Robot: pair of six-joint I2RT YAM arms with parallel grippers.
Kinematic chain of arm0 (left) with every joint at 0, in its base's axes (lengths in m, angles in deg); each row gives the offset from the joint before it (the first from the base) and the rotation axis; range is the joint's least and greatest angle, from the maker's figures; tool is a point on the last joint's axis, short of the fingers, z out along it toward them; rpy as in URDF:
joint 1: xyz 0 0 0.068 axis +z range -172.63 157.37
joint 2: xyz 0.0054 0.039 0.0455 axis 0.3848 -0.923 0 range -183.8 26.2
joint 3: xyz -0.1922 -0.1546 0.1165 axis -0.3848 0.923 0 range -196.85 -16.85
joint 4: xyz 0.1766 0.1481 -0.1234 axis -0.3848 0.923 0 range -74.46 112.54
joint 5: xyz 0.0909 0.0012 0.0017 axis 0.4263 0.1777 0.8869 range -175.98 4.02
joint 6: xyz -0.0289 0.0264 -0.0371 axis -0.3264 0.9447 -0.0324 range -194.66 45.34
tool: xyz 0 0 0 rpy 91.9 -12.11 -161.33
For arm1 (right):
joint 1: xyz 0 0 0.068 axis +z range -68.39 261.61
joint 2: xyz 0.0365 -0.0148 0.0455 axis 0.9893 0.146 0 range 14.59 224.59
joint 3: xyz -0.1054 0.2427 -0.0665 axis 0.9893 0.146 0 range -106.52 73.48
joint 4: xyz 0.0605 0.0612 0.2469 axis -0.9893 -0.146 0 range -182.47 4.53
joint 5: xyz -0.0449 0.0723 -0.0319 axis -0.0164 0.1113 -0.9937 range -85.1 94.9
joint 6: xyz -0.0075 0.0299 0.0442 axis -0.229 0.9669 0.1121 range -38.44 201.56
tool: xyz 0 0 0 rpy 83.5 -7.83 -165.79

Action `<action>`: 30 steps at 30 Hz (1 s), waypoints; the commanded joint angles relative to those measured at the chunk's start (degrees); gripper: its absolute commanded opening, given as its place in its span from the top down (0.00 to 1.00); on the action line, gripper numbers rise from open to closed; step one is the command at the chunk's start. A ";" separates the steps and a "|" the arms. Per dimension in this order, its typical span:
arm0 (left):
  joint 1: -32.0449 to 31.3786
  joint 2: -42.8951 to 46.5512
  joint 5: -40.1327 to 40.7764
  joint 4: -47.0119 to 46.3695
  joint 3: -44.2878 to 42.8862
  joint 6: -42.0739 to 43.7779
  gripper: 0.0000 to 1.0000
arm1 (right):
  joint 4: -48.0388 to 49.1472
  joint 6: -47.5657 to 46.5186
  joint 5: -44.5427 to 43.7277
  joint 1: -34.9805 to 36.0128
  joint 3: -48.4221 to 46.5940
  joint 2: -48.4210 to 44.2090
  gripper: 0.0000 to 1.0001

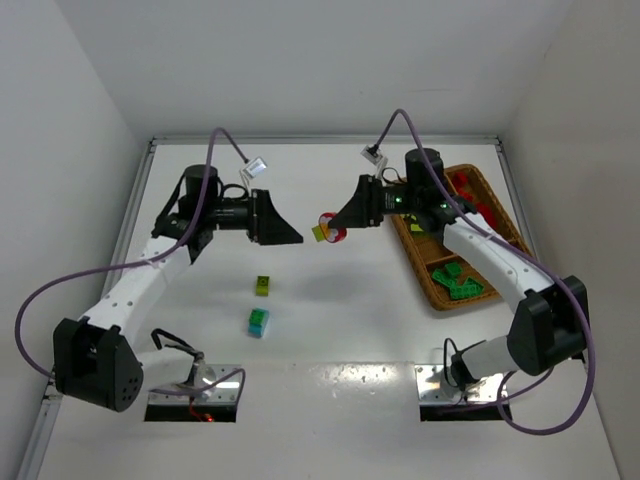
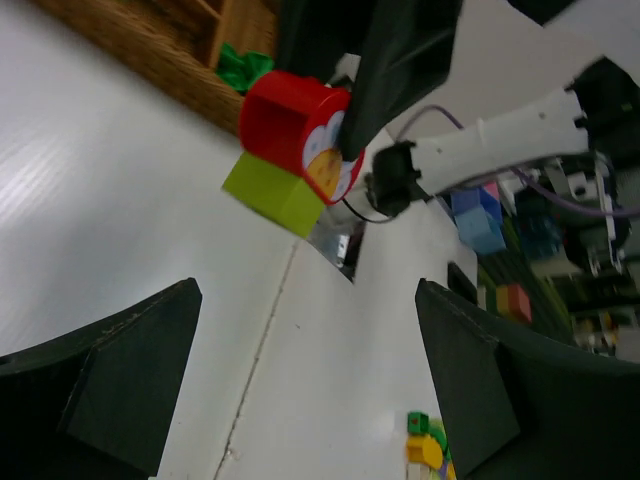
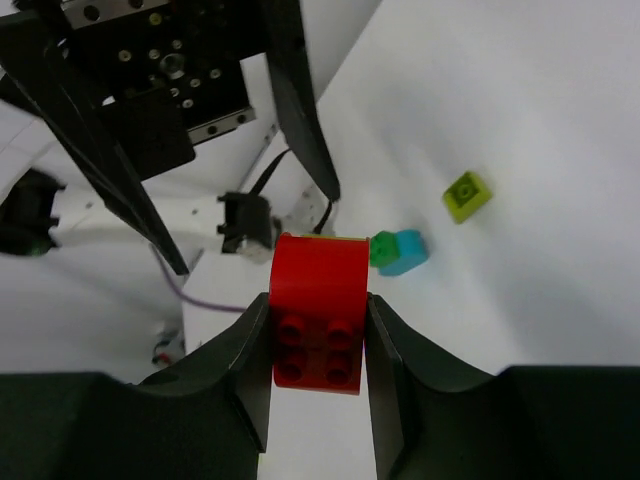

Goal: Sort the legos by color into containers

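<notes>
Red brick (image 3: 318,310), with a yellow-green block (image 2: 272,192) stuck to it, is clamped on its flat sides by the right end effector (image 1: 338,226) and held above the worktop (image 1: 350,340), left of the wicker tray (image 1: 415,262). It is judged light, rigid and smooth, best pinched on its side faces. Left end effector (image 1: 290,234) is spread wide and empty. Open room is left near the loose yellow-green brick (image 1: 262,285) and the green-and-cyan pair (image 1: 259,321); the tray rim must be cleared.

A red and yellow-green brick stack (image 1: 325,232) is held at the tip of the right gripper (image 1: 332,228), with the left gripper (image 1: 292,234) pointed at it from nearby. A yellow-green brick (image 1: 262,285) and a green-and-cyan pair (image 1: 258,321) are seen on the table (image 1: 340,340). Green bricks (image 1: 458,280) and red bricks (image 1: 466,187) are kept in separate compartments of the wicker tray (image 1: 440,300).
</notes>
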 commanded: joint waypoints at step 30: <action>-8.26 -10.06 -9.05 -4.82 -8.83 4.94 1.00 | 0.40 0.18 6.37 0.79 -3.51 -0.27 1.00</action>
